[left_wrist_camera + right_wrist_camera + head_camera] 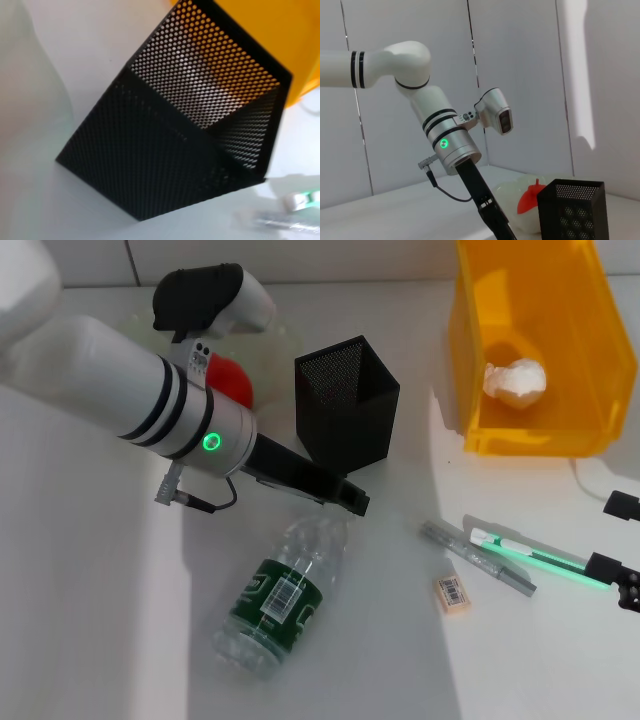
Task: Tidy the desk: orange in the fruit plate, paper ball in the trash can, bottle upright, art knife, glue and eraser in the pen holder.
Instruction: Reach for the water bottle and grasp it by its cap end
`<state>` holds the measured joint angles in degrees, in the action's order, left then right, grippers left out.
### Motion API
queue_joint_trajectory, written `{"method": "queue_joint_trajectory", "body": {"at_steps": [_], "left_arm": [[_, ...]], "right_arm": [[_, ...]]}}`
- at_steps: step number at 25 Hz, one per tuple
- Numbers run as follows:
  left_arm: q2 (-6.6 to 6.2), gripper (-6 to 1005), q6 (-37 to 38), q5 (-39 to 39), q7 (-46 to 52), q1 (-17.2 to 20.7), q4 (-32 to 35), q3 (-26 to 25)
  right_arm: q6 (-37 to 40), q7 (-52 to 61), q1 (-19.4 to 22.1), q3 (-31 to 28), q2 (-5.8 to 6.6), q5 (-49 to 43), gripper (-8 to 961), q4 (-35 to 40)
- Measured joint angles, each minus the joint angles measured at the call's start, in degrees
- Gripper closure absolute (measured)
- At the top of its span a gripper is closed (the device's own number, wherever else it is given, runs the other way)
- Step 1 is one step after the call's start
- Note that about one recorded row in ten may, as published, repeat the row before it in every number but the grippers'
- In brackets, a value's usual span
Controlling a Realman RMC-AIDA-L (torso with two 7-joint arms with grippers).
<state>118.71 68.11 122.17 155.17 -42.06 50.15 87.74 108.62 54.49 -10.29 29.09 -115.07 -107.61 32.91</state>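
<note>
A white desk (90, 640) runs back to a pale panelled wall. On it the bottle (282, 597) lies on its side, green label up, cap end towards the left gripper (355, 502), which hovers just beside the black mesh pen holder (346, 402); whether its jaws are open or closed cannot be told. The pen holder stands upright. Behind the left arm sits the fruit plate (270, 350) with something red (231, 380) in it. The paper ball (515, 381) rests inside the yellow trash can (530, 435). The art knife (478, 559), glue (528, 555) and eraser (452, 593) lie close together near the right gripper (622, 550) at the desk's edge; its jaws are open.
</note>
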Motion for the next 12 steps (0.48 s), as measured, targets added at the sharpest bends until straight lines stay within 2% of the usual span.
{"method": "queue_joint_trajectory", "body": {"at_steps": [1,4,5,7,12], "left_arm": [[0.00,548,0.0,0.0,0.0,0.0,0.0,0.0],[0.03,548,1.3,-2.6,-3.7,2.9,2.0,-2.9],[0.02,549,2.2,-5.2,-6.7,5.0,2.9,-5.1],[0.00,549,2.9,-6.4,-8.6,6.2,3.2,-6.5],[-0.13,691,5.1,-9.3,-16.1,10.4,3.5,-11.7]], "right_arm": [[0.0,0.0,0.0,0.0,0.02,0.1,233,0.0],[0.4,0.1,-0.1,0.0,0.10,0.3,233,0.0],[0.5,0.3,-0.2,0.0,0.13,0.3,233,0.0],[0.8,0.5,-0.4,-0.1,0.22,0.3,233,0.0],[1.5,1.0,-1.0,-1.3,0.19,0.4,232,-0.1]]}}
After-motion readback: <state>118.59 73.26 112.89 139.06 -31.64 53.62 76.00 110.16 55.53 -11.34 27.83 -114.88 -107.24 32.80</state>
